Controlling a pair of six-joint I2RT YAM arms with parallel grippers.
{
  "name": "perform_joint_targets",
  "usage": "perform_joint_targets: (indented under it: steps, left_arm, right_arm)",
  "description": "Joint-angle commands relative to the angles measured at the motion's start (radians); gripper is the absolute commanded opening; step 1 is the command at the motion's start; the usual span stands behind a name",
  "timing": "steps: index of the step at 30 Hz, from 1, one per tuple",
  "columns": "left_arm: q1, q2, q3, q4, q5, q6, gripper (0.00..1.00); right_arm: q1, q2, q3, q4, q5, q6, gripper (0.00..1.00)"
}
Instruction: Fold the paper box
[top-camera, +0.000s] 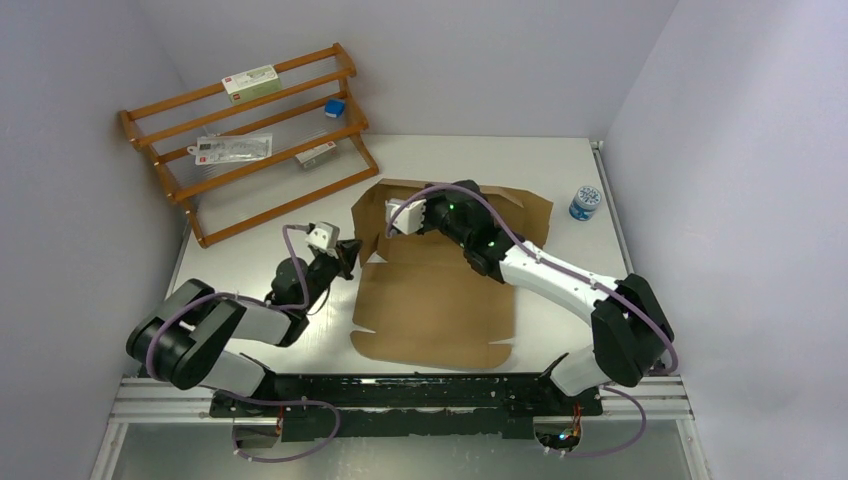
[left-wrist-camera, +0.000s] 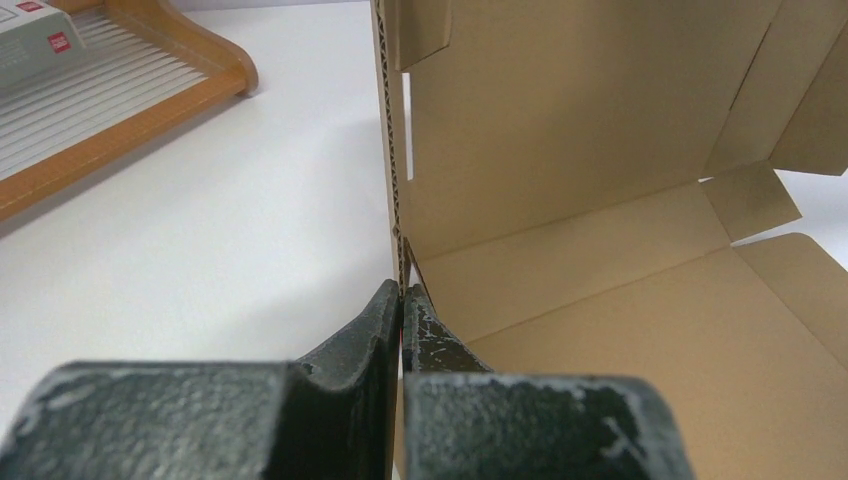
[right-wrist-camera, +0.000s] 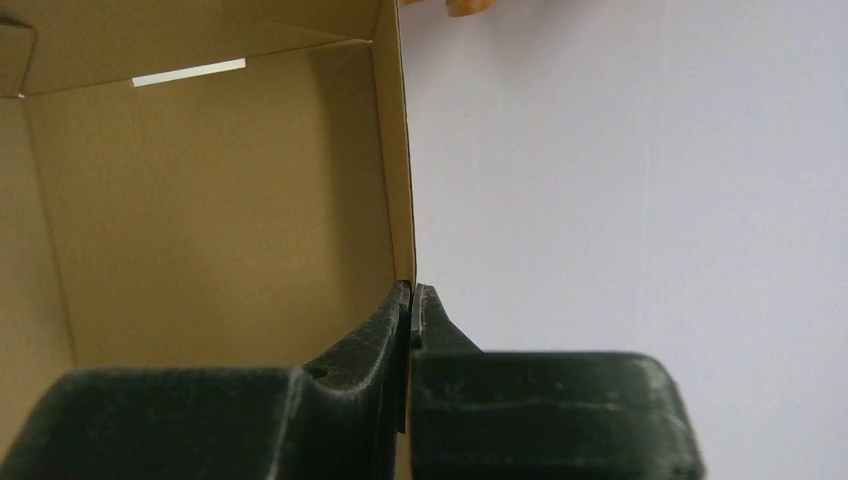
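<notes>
A brown cardboard paper box (top-camera: 430, 310) is lying in the middle of a white table (top-camera: 250, 275), partly folded. Its broad front panel is resting flat towards the arms' bases, while the panels at the far end are standing up as walls.

The left gripper (left-wrist-camera: 402, 290) is reaching in from the left, and its fingers are clamping the bottom of the upright left side wall (the corrugated cut edge is showing just above the fingertips in the left wrist view).

The right gripper (right-wrist-camera: 411, 290) is reaching across the sheet from the right, and its fingers are pinching the top edge of a raised wall, with the inside of the box to its left.

A wooden rack (top-camera: 250, 150) is leaning at the far left of the table, holding a few small packages. A small blue-capped jar (top-camera: 585, 202) is sitting near the right edge, well apart from the box.
</notes>
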Motion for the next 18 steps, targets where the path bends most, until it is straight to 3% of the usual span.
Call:
perform_joint_targets:
  steps: [1, 10, 18]
  left_arm:
    - [-0.067, 0.011, -0.029, 0.065, -0.089, 0.044, 0.06]
    - [-0.158, 0.029, -0.063, 0.108, -0.191, 0.059, 0.07]
    - [-0.191, 0.066, -0.089, 0.167, -0.191, 0.024, 0.08]
  right_arm:
    - [0.039, -0.045, -0.06, 0.106, 0.077, -0.044, 0.0]
    - [0.093, -0.07, -0.181, 0.172, 0.197, -0.061, 0.0]
    - [0.165, -0.127, -0.282, 0.198, 0.276, -0.102, 0.0]
